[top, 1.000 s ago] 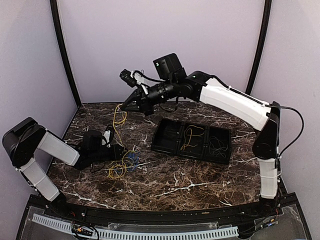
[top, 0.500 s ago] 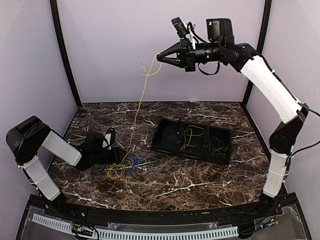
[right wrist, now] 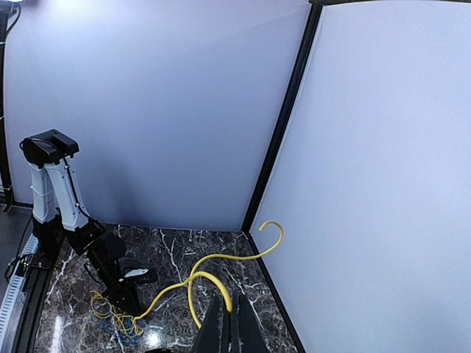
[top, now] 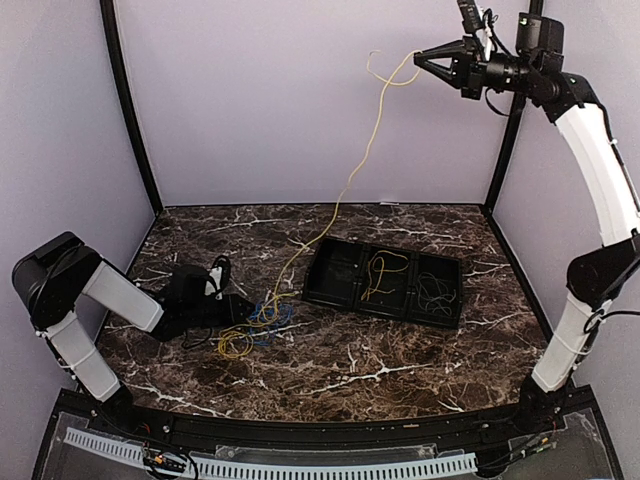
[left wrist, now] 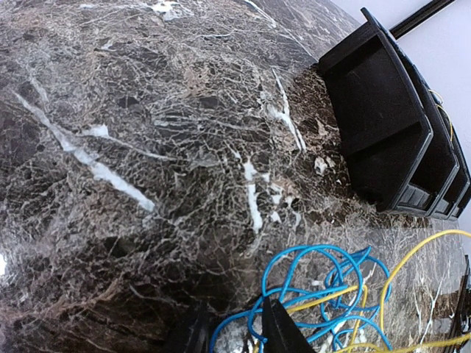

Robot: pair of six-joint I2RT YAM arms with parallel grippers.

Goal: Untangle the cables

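Observation:
A tangle of blue cable (top: 266,314) and yellow cable (top: 234,344) lies on the marble table, left of the black tray (top: 330,283). My left gripper (top: 240,308) is low at the tangle. In the left wrist view its jaws (left wrist: 232,334) stand apart, with a blue strand (left wrist: 309,283) between them. My right gripper (top: 418,57) is high at the top right, shut on one yellow cable (top: 345,190) that stretches down into the tangle. The right wrist view shows that cable (right wrist: 199,278) pinched at the gripper (right wrist: 234,320), its free end curling up.
The tray holds a yellow coil (top: 385,268) in its middle compartment and a dark grey coil (top: 436,293) in its right one. The tray's corner (left wrist: 383,140) is close to the tangle. Black frame posts and purple walls enclose the table.
My right arm has swung up and to the right, drawing the yellow cable out long and taut. The tangle has slid slightly towards the tray. The left arm stays put.

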